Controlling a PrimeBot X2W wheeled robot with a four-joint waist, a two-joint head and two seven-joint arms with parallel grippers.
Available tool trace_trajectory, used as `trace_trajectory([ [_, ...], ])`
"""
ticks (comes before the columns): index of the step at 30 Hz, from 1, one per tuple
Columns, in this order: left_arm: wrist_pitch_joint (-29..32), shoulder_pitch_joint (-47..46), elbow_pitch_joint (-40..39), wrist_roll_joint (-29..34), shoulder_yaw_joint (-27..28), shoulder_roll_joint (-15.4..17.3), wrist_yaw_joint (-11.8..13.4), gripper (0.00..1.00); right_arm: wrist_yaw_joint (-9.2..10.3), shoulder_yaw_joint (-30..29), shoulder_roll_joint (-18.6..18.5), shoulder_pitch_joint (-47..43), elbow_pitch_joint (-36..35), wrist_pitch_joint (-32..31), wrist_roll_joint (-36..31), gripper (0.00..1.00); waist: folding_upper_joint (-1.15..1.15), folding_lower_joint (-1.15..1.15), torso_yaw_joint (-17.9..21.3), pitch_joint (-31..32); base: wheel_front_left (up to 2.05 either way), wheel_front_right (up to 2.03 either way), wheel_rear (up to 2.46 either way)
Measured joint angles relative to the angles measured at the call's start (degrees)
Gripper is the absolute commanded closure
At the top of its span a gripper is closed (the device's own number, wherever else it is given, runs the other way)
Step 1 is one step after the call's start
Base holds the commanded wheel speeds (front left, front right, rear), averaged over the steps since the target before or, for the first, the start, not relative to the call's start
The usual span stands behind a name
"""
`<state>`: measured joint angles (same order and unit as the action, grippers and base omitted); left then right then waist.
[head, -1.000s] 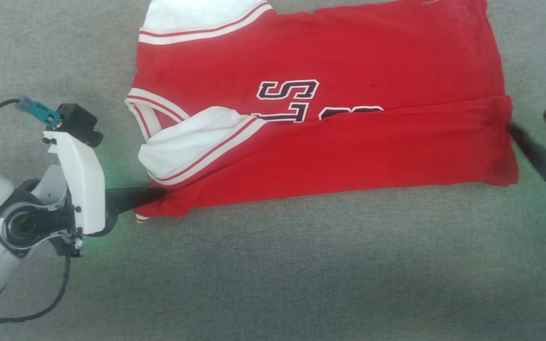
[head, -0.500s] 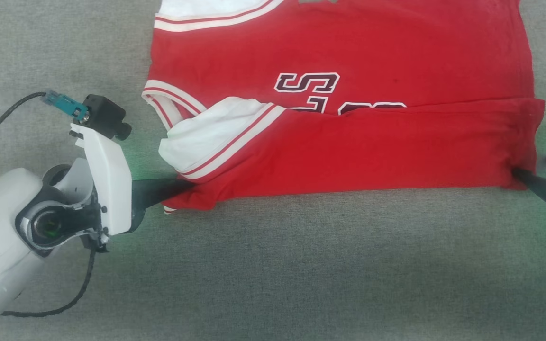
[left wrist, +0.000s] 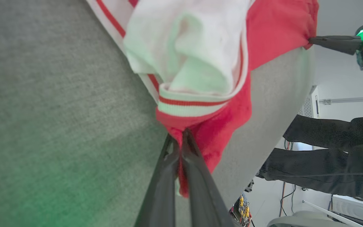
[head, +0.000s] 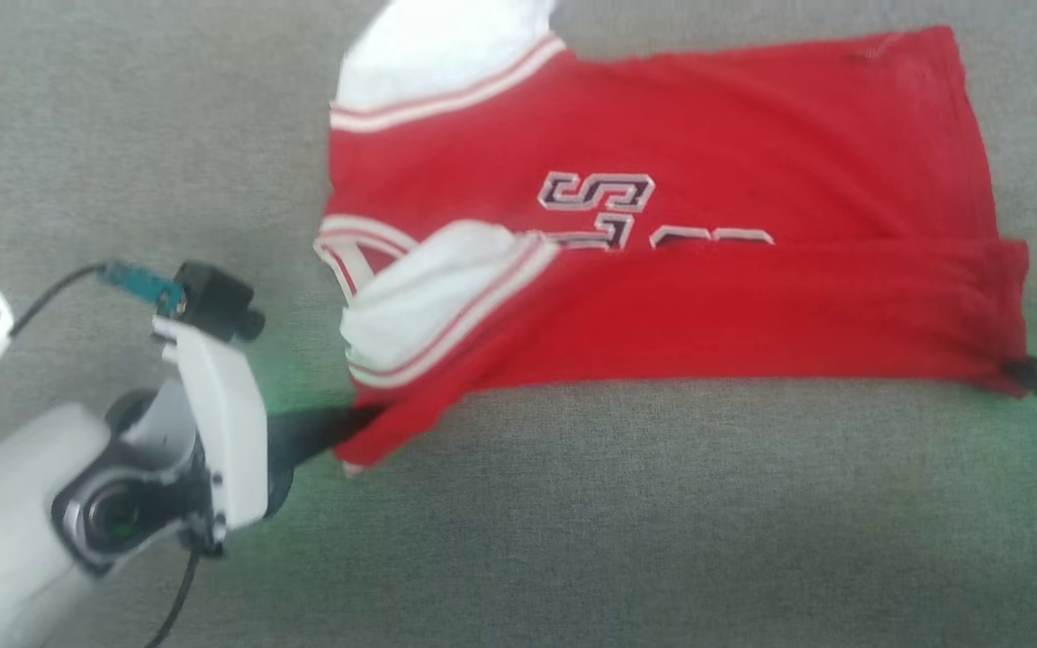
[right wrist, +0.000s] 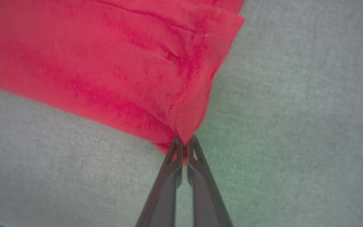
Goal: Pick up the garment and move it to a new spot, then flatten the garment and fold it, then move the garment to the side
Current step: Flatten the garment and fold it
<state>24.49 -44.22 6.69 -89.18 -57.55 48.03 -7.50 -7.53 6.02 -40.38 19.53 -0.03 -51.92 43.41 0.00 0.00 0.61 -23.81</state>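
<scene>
Head view, somewhat blurred, showed the red jersey [head: 662,162] lying lengthwise across the upper middle of the frame on the grey cloth-covered desk [head: 572,540]. Its collar end was at the left and its hem at the right. The near long side lay doubled over toward the middle, so this 1 fold hid the lower half of the dark, white-outlined lettering [head: 597,191]. A white sleeve [head: 428,288] with red-striped trim was tucked onto the fold at the left.

The left tool [head: 365,418] at the lower left was closed tight on the near corner at the shoulder end. In the left wrist view its 2 fingers met with red cloth squeezed between them, just below the striped sleeve band. The right tool [head: 1018,369] at the right edge was likewise clamped on the near hem corner, and the right wrist view showed stitched hem bunched into its tips.

Holding both ends of the same folded edge probably served to stretch it straight. The cloth between the 2 tools looked fairly taut, with creases running toward each pinch. A green glow [head: 302,387] tinted the desk beside each tool. A person's legs [left wrist: 326,157] in dark trousers stood beyond the desk edge at the lower right of the left wrist view.
</scene>
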Motion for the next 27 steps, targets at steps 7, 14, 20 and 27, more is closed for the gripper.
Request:
trace_trajectory([
  [7,-3.6,6.4,-7.3,0.6,-0.7,5.5,0.0,1.0,0.0,-2.2,-2.9,-7.7,-4.6,-2.5,1.8,1.0,0.0,0.0,-1.0,2.3,0.0,0.0,0.0],
  [14,-6.5,10.1,-12.6,0.5,-0.6,9.4,0.0,1.0,0.01,-6.5,-3.2,-13.2,-7.9,-3.0,2.4,0.76,0.0,0.0,-1.2,2.7,0.0,0.0,0.0],
  [20,-10.8,10.8,-11.9,1.2,1.0,9.4,1.8,0.0,0.0,-9.3,-1.0,-12.9,-9.4,3.5,-1.0,0.0,0.0,0.0,-0.9,2.8,0.0,0.0,0.0],
  [27,-18.0,9.0,-8.8,3.2,5.8,10.5,3.8,0.0,0.04,-10.1,3.2,-5.7,-6.7,18.0,-8.7,0.0,0.0,0.0,0.4,2.6,0.0,0.0,0.0],
])
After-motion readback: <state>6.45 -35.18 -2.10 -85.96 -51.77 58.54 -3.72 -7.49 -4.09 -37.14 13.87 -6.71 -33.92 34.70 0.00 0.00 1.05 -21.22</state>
